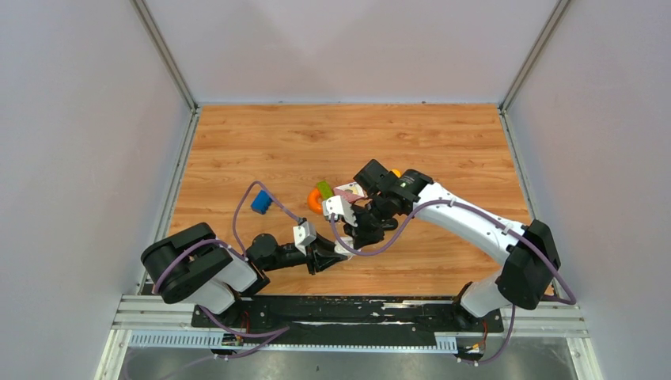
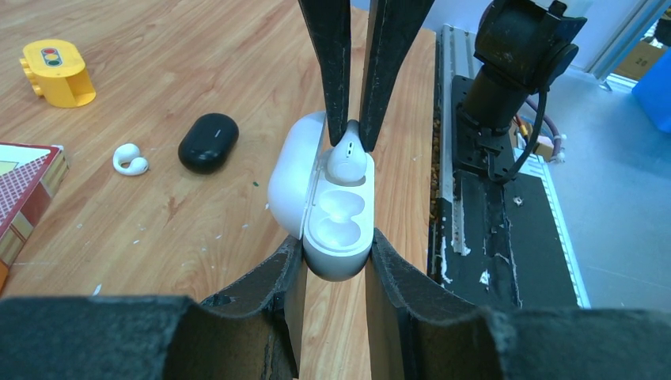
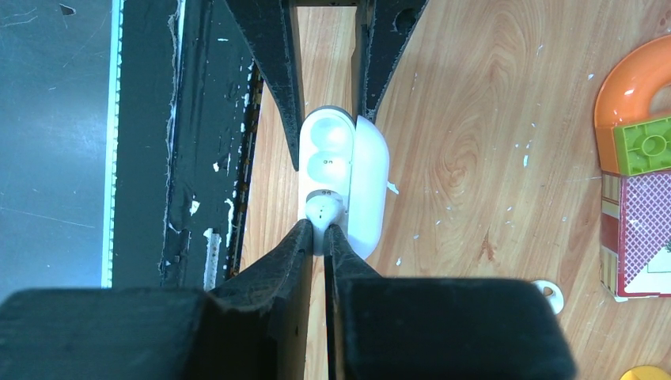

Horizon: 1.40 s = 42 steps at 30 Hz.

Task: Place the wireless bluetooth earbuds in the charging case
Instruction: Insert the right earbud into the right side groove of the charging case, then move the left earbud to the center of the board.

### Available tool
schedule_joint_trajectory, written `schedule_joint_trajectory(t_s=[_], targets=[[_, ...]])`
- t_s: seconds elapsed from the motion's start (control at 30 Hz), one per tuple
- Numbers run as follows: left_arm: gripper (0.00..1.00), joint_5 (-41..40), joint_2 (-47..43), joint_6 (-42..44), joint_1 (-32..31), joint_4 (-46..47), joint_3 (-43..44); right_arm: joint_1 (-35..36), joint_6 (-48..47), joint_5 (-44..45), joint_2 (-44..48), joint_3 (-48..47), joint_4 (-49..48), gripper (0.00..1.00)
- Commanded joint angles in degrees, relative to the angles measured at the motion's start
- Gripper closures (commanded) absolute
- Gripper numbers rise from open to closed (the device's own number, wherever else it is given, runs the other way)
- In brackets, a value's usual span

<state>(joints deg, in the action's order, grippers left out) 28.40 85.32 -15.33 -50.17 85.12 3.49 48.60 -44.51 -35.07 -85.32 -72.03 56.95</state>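
Observation:
An open white charging case [image 2: 336, 218] sits low over the table, gripped at its base by my left gripper [image 2: 336, 252], which is shut on it. Its lid [image 2: 289, 170] hangs open on the side away from me. My right gripper [image 3: 316, 227] is shut on a white earbud [image 3: 324, 209] and holds it at the case's far socket [image 2: 348, 158]; the near socket [image 2: 339, 231] is empty. A second white earbud [image 2: 129, 160] lies on the table beside a closed black case [image 2: 208, 142]. No black earbuds show. The two grippers meet tip to tip [image 1: 348, 245].
A yellow block [image 2: 57, 71] and a red patterned box [image 2: 24, 194] lie beyond the case. An orange ring [image 3: 633, 83] with a green block [image 3: 645, 144] sits beyond the case. A blue block [image 1: 261, 202] lies left of centre. The black base rail [image 2: 490, 214] is close by.

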Motion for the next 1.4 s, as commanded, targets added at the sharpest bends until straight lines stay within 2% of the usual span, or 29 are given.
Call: schedule_joint_trajectory(t_s=[0.0,0.17,0.4,0.77,0.93,1.07,1.13,1.27,1.37], targets=[[0.97,0.8,0.2,0.1,-0.2,5.3,1.3,0.2,0.7,-0.6,-0.4,-0.4,-1.7,0.90],[0.97,0.5,0.3,-0.1,-0.2,5.5,1.2,0.2,0.8,-0.6,-0.9,-0.2,-1.9,0.87],[0.97,0.3,0.5,-0.1,-0.2,5.2,1.3,0.3,0.8,-0.6,0.2,-0.4,-1.6,0.76],[0.98,-0.2,0.5,-0.6,-0.2,4.8,1.5,-0.8,-1.9,-2.7,10.0,-5.3,6.1,0.75],[0.98,-0.5,0.4,-0.9,-0.2,5.5,1.3,-7.3,-3.5,-5.7,13.2,-3.0,3.7,0.78],[0.98,-1.0,-0.1,-0.9,-0.2,5.6,0.9,-15.8,-6.1,-10.7,10.5,-0.8,1.3,0.80],[0.98,-1.4,-0.7,-0.8,-0.2,5.4,0.8,-18.1,-7.0,-9.0,7.7,0.6,-0.9,0.83],[0.98,-1.8,-2.2,-0.3,-0.2,4.2,0.3,-18.6,-5.1,-3.0,2.7,3.3,-8.5,0.86],[0.98,-1.4,-2.6,-0.4,-0.2,4.4,0.2,-18.6,-5.8,-0.6,-1.8,2.2,-10.1,0.86]])
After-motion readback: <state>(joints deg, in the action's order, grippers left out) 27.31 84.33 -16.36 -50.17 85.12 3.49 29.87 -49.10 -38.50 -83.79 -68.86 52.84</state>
